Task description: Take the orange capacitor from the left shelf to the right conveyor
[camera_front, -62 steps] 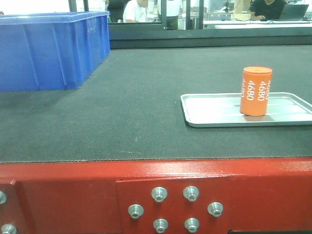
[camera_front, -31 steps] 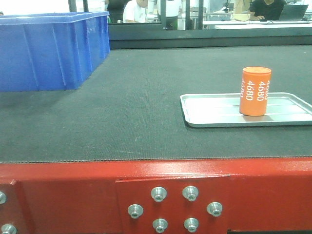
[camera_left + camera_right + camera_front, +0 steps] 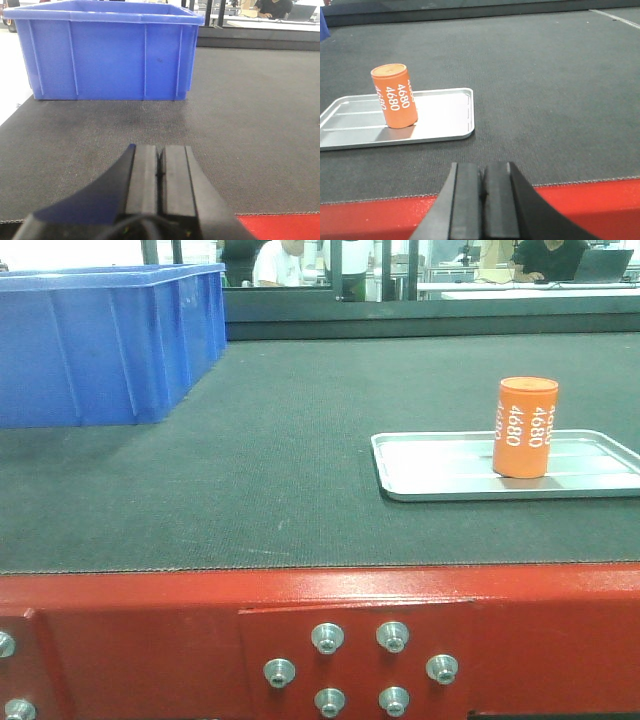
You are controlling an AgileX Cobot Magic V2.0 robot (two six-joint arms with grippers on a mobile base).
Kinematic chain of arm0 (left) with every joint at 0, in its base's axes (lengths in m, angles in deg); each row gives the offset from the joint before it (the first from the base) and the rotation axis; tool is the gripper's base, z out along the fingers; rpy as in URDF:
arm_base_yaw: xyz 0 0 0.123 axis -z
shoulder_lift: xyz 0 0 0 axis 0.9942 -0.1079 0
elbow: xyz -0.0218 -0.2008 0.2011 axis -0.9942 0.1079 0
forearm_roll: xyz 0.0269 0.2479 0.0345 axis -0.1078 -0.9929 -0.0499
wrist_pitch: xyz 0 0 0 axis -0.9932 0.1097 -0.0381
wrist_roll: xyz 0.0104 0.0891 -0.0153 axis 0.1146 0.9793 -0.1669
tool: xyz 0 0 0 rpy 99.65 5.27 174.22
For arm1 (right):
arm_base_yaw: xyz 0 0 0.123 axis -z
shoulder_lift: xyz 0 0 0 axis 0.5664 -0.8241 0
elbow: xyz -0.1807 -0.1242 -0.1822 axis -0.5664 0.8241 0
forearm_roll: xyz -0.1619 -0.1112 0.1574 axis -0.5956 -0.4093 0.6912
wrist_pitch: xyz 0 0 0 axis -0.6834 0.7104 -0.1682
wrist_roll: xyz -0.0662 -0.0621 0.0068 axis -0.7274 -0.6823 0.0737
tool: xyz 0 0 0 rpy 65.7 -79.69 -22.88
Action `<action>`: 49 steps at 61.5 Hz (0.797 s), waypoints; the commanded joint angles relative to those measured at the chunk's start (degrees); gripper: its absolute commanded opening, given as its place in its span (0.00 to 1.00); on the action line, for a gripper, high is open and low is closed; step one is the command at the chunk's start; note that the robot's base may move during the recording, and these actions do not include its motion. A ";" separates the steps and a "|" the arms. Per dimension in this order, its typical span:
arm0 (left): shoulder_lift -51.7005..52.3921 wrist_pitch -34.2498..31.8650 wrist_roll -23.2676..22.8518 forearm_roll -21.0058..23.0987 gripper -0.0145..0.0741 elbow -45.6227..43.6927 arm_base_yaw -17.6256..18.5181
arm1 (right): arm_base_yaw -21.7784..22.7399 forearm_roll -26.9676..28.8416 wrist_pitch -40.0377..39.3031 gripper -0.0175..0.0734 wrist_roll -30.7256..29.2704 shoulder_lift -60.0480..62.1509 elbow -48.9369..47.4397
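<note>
Partly cropped rightward, silver tray [image 3: 440,475] bears upright orange capacitor [image 3: 524,428].

We see the tray [image 3: 440,475] cut off at the right edge, the bin [image 3: 100,350] at the left; no shelf shows.

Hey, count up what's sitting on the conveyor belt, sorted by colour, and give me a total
Orange: 1, the orange capacitor, upright in the tray
Blue: 1, the blue bin
Silver: 1, the silver tray
Total: 3, all on the right conveyor
</note>
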 commanded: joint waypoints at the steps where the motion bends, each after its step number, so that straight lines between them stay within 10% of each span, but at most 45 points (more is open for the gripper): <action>1: 0.57 -5.20 -0.08 0.10 0.02 -0.27 0.25 | 0.26 -0.03 -7.28 0.25 -0.41 0.95 -0.24; 49: 0.57 -5.20 -0.08 0.10 0.02 -0.27 0.25 | 0.26 -0.03 -9.46 0.25 -0.41 0.95 -0.24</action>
